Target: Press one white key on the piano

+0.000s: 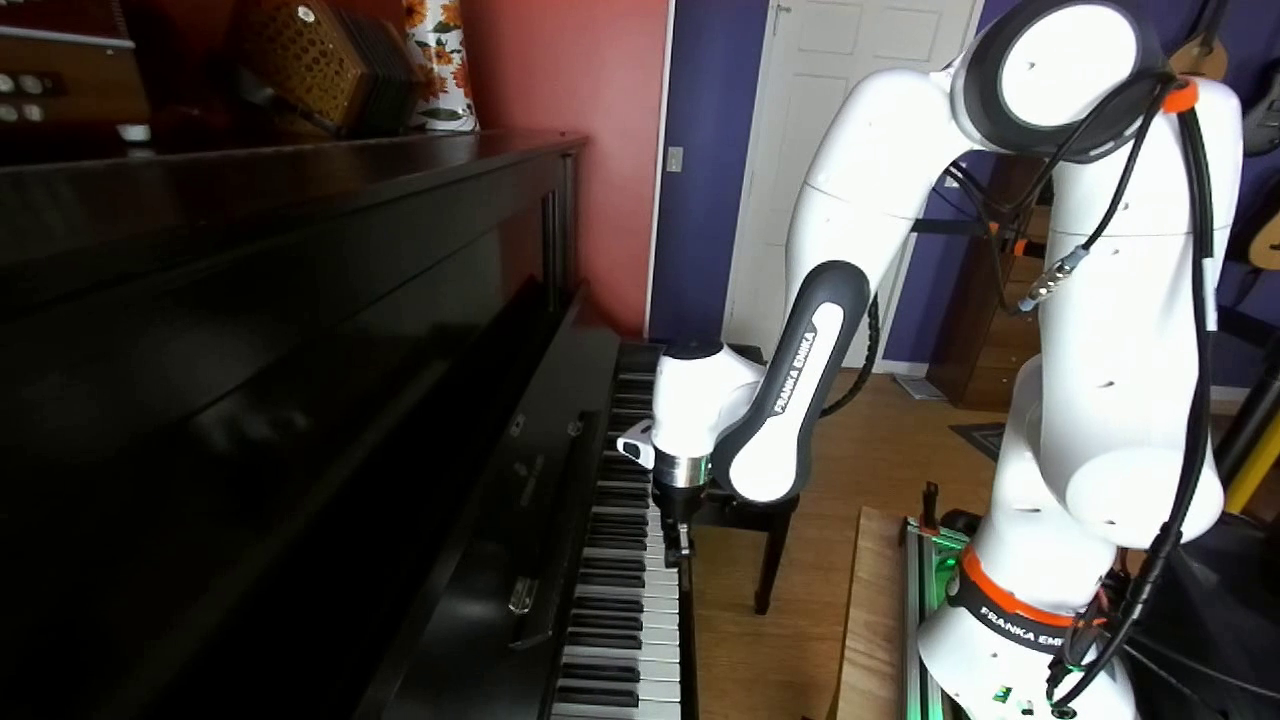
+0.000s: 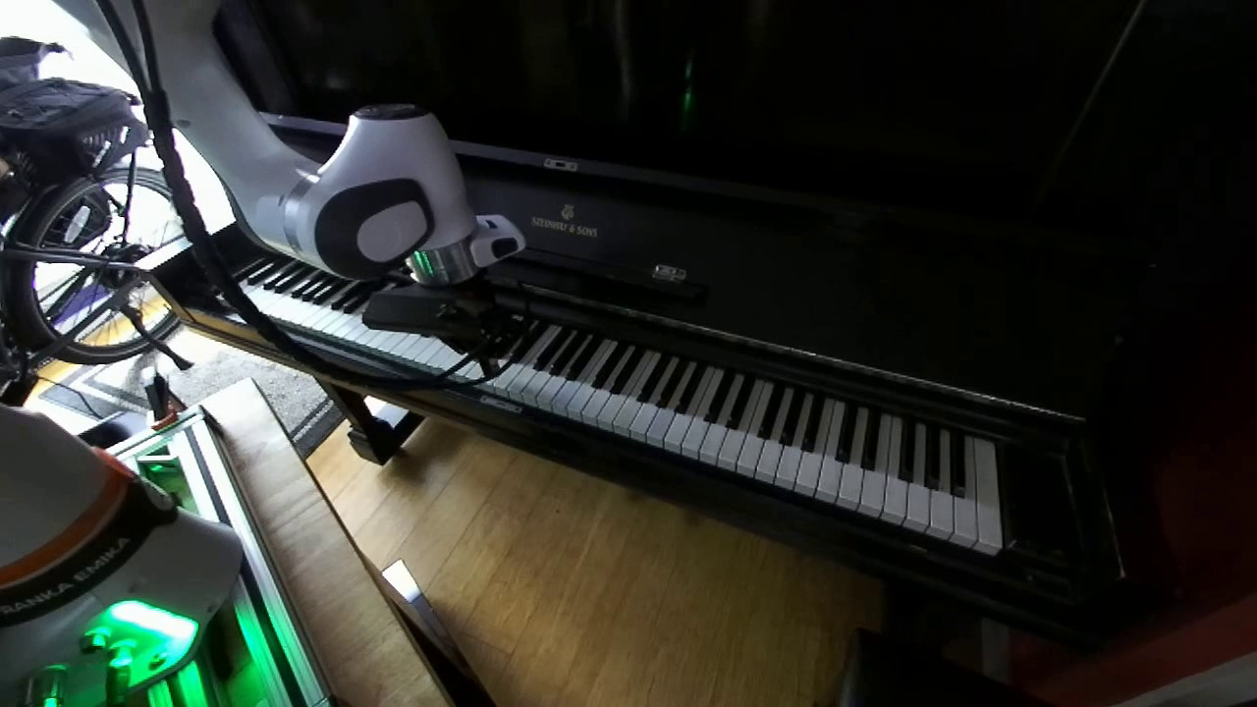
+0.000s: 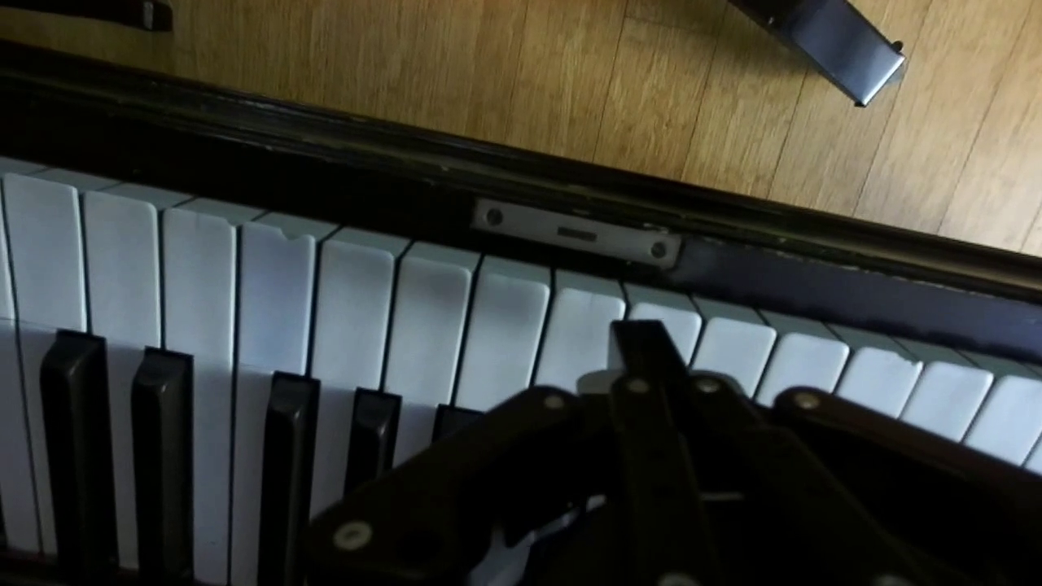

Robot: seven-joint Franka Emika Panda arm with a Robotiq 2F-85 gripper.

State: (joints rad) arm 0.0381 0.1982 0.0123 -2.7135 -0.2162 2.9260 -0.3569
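The glossy black upright piano shows in both exterior views. Its long row of white keys and black keys runs along the front. In the wrist view several white keys lie close below the camera, with black keys at lower left. My gripper is shut and empty, its fingertips together over the front part of a white key. In an exterior view my gripper points down at the front ends of the white keys. I cannot tell whether the tip touches a key.
A black bench stands beyond the gripper, beside the keyboard. The wooden robot table stands across from the piano. The piano's raised lid is behind the keys. A black cable hangs from the arm near the keys.
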